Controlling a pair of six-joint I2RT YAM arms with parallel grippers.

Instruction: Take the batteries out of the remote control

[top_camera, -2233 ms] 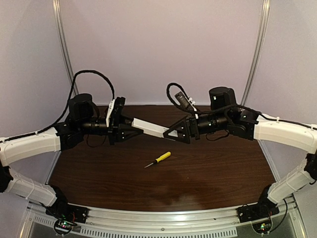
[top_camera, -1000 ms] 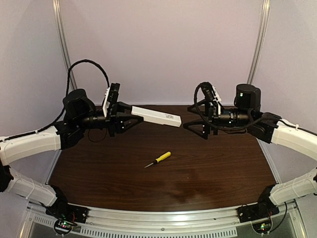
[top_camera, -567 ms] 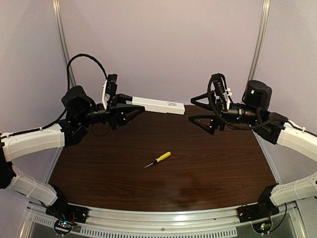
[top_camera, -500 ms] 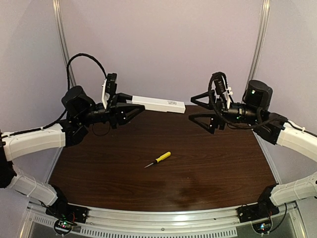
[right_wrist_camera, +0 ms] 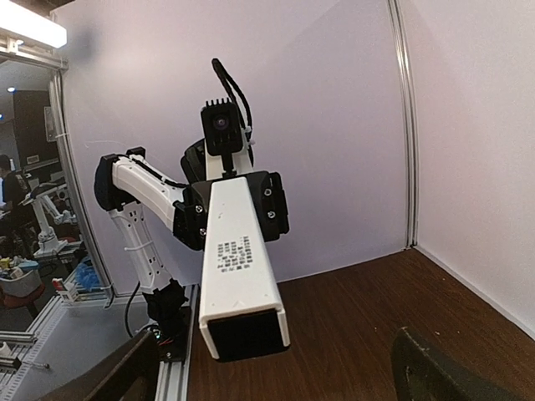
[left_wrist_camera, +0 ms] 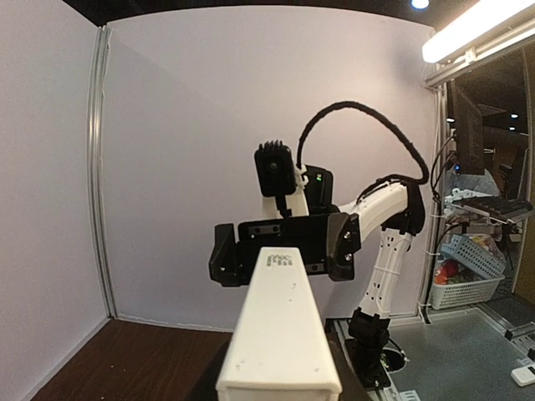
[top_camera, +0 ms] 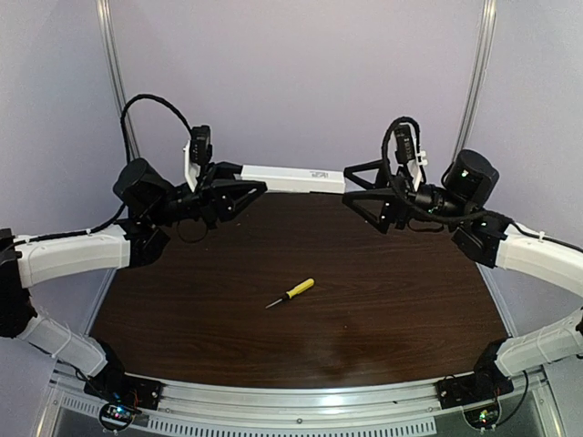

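Observation:
My left gripper (top_camera: 246, 180) is shut on one end of the white remote control (top_camera: 293, 178) and holds it level, high above the back of the table. In the left wrist view the remote (left_wrist_camera: 280, 334) runs away from the camera toward the right gripper. My right gripper (top_camera: 349, 185) is open, its fingertips just at the remote's free end. In the right wrist view the remote (right_wrist_camera: 238, 267) shows a dark end face and small printed text. The right gripper (right_wrist_camera: 284, 376) is spread wide, with one finger (right_wrist_camera: 125, 372) at each lower corner. The batteries are hidden.
A yellow-handled screwdriver (top_camera: 291, 293) lies on the dark wooden table (top_camera: 392, 300) near the middle. Pale walls stand close behind and beside the arms. A metal rail runs along the table's near edge.
The right gripper let go of the remote's end, drew back to the right and opened, then came close again. The left arm raised the remote higher and to level.

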